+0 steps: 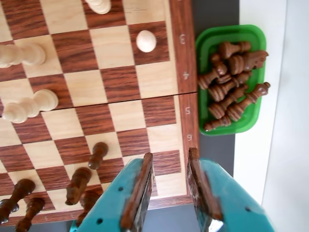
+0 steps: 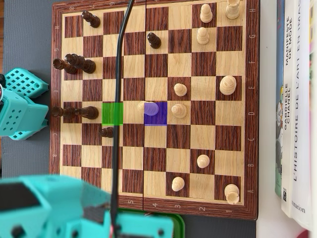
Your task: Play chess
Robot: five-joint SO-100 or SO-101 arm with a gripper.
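Hovering with gripper (image 1: 169, 186) jaws nearly shut, empty, over chessboard (image 1: 181, 72) edge near green tray (image 1: 205, 41). Captured dark pieces (image 1: 231, 82) off board in tray. Light pawn (image 2: 148, 107) standing beside purple-marked square (image 2: 155, 113), likely awaiting move.

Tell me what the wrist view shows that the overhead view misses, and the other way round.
Only the wrist view shows the gripper, nearly shut and empty above the board's edge, and the dark captured pieces piled in the green tray. Only the overhead view shows the green square and purple square marked on the board, the black cable and the books. Both show the chessboard with light and dark pieces.
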